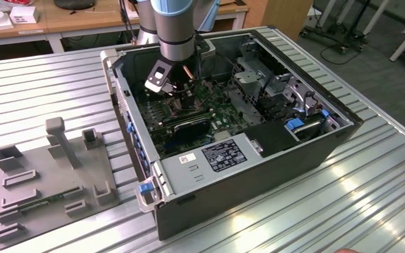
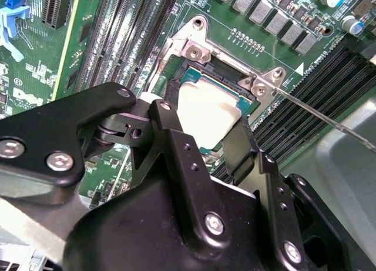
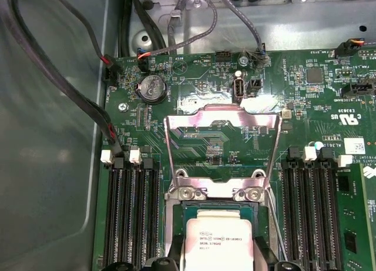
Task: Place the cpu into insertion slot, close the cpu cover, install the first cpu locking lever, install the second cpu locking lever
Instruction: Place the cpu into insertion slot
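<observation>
In both wrist views the cpu (image 2: 202, 103) (image 3: 220, 238), a small square chip with a pale metal face, lies in or just over the insertion slot (image 2: 210, 80) (image 3: 191, 211). My gripper (image 2: 202, 124) (image 3: 220, 259) is shut on it, one black finger (image 2: 170, 130) against each side. The cpu cover (image 3: 222, 113), a silvery frame with a square window, stands open from its hinge behind the slot. A thin wire locking lever (image 2: 320, 115) sticks out free beside the socket. In the exterior view the gripper (image 1: 166, 89) reaches down into the open computer case over the green board.
Long black memory slots (image 3: 132, 206) (image 3: 317, 194) flank the socket. Black cables (image 3: 70, 94) run along the case wall, and a coin battery (image 3: 154, 87) sits beyond the cover. A grey fixture plate (image 1: 48, 179) lies on the slatted table at the exterior view's left.
</observation>
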